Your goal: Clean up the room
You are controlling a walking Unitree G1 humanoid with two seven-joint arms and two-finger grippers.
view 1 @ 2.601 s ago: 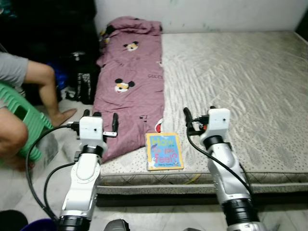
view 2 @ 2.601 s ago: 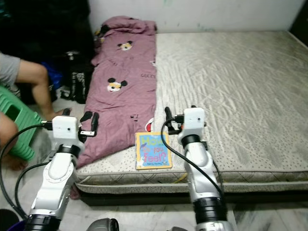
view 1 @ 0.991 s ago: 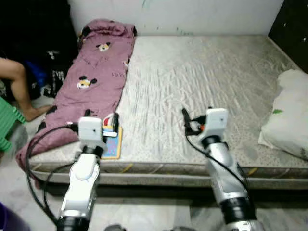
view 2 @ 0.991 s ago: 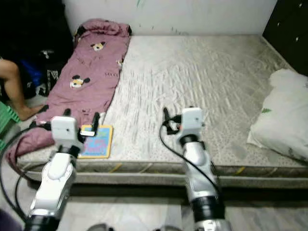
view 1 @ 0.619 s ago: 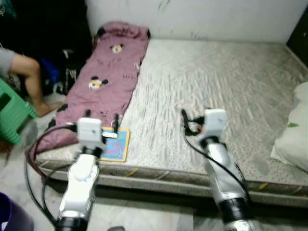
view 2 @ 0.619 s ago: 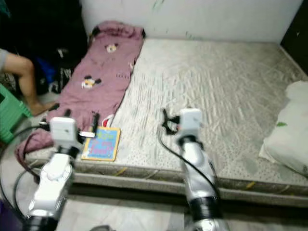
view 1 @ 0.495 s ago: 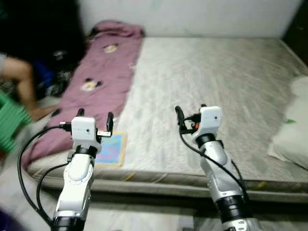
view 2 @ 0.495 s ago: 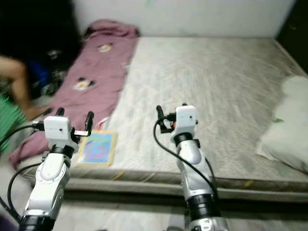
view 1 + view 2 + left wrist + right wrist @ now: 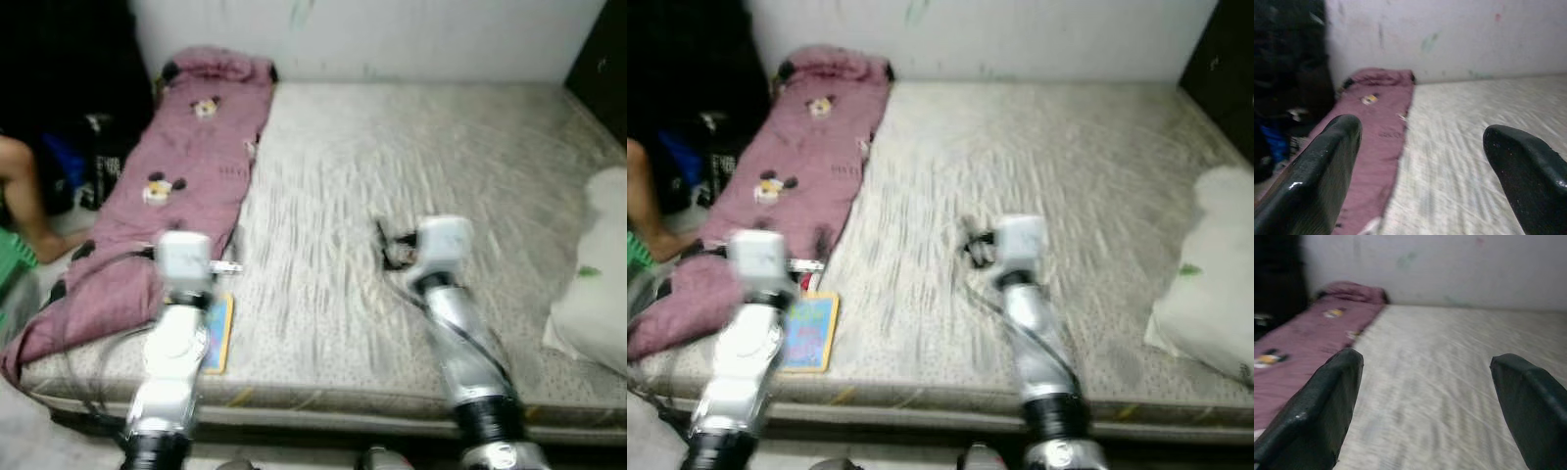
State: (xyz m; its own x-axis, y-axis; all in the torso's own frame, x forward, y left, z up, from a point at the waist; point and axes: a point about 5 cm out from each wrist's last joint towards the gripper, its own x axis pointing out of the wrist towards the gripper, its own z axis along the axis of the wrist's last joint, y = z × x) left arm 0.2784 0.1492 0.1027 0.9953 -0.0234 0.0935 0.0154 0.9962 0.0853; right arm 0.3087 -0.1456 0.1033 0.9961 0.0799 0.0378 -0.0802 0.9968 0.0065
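A grey quilted mattress (image 9: 411, 157) lies on a low dark bed base against a white wall. Along its left side stretches a purple blanket (image 9: 186, 157) printed with cartoon mice. A blue and yellow picture book (image 9: 810, 333) rests flat near the mattress's front left corner, partly behind my left arm. At the right edge sits a white pillow (image 9: 593, 264). My left gripper (image 9: 1420, 161) hovers open and empty over the front left of the mattress, high above it. My right gripper (image 9: 1425, 401) is open too, held over the middle front of the mattress. The eye views are blurred.
A person's bare leg (image 9: 20, 196) and a green stool (image 9: 8, 269) are on the floor at the left. Dark bags (image 9: 98, 166) stand beside the blanket. Dark furniture (image 9: 602, 59) rises at the back right.
The whole picture has swung and blurred with the camera's motion, and the mattress now looks nearer. Both arms keep the same raised pose with open, empty grippers.
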